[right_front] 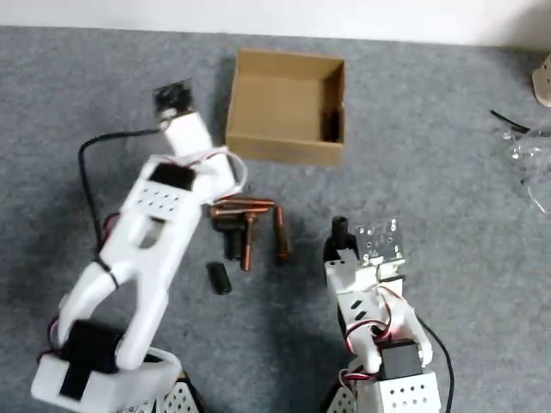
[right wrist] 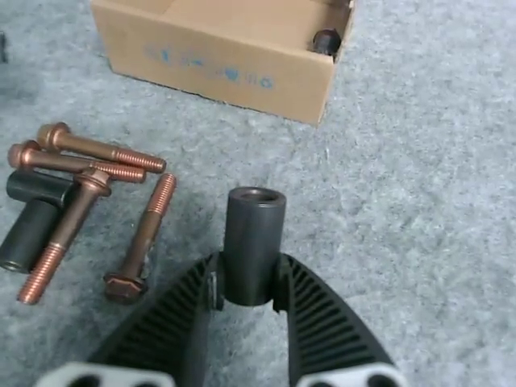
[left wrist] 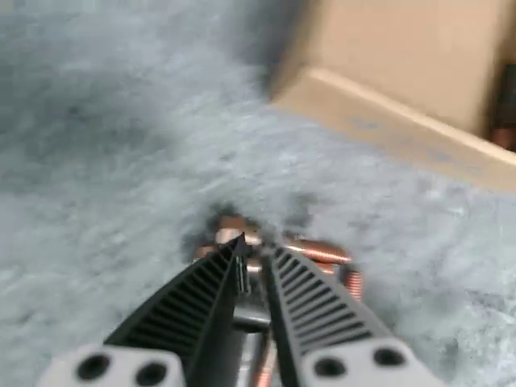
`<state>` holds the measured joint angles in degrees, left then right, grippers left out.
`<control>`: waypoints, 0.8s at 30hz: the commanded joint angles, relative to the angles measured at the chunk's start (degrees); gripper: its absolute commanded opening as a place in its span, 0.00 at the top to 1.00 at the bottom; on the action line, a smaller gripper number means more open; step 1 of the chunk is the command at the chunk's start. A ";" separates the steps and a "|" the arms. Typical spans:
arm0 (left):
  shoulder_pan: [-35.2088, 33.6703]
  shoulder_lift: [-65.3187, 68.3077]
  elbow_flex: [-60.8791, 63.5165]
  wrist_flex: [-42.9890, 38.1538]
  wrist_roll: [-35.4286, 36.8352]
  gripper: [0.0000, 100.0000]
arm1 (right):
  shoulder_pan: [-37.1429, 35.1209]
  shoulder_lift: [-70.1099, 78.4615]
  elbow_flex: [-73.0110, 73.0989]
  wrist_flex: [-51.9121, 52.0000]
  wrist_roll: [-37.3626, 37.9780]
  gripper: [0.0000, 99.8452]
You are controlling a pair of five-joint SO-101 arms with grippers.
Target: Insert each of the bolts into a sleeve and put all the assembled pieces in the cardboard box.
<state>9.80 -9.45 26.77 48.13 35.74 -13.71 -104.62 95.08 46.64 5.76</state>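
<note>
Faint blue print (right wrist: 208,71) on outer wall of cardboard box (right wrist: 290,93), side facing loose bolts (right wrist: 105,149). Short row of small marks, too small to make out. No other lettering, numbers or signs readable.

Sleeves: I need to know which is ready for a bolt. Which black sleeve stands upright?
The sleeve clamped in the right claw, open end up; the other sleeves lie on their sides by the bolts.
</note>
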 commanded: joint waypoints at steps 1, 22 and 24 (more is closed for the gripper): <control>2.24 1.80 -5.58 0.53 0.88 0.99 | 0.40 -0.75 -0.04 -2.15 0.62 1.00; 2.15 13.23 -10.07 0.88 18.73 0.93 | 0.40 -0.75 1.63 -3.82 0.70 1.00; 2.15 14.11 -10.68 0.88 19.52 0.93 | 0.40 -0.75 1.63 -3.82 0.70 1.00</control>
<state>11.56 4.62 19.65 48.84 54.02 -13.71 -104.62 95.60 45.41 5.76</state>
